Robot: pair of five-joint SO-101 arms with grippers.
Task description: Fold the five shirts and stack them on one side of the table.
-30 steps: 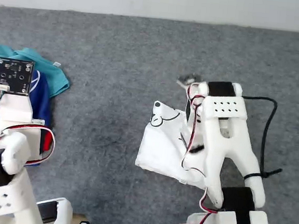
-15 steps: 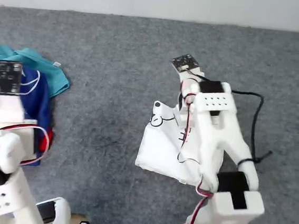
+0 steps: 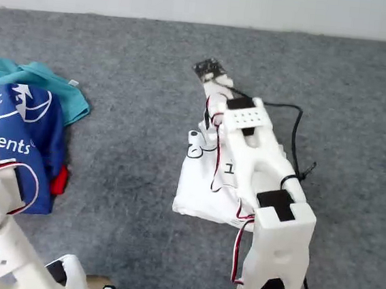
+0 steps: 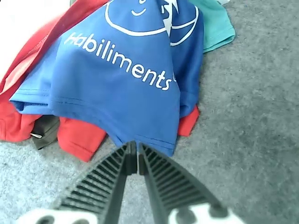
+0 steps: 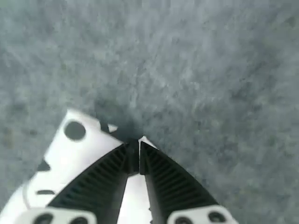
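Observation:
A pile of shirts lies at the table's left: a teal shirt point(image 3: 61, 91), a blue shirt point(image 3: 26, 135) with white print on top, and a red shirt point(image 3: 57, 181) beneath. In the left wrist view my left gripper point(image 4: 137, 150) is shut and empty, well above the hem of the blue shirt point(image 4: 117, 79), which lies slack over the red shirt point(image 4: 79, 137). A white shirt point(image 3: 202, 186) lies mid-table under the right arm. My right gripper point(image 5: 134, 145) is shut at the edge of the white shirt point(image 5: 70, 154), with a small white corner showing beside its tips.
Grey carpet-like table surface point(image 3: 132, 63) stretches open between the pile and the white shirt, and to the far right. A pale wall strip runs along the far edge. The right arm's black cable point(image 3: 296, 137) loops beside the arm.
The right arm has swung left and farther out; the white shirt's near corner shifted slightly left. The left arm drew back to the left, uncovering the blue shirt's print.

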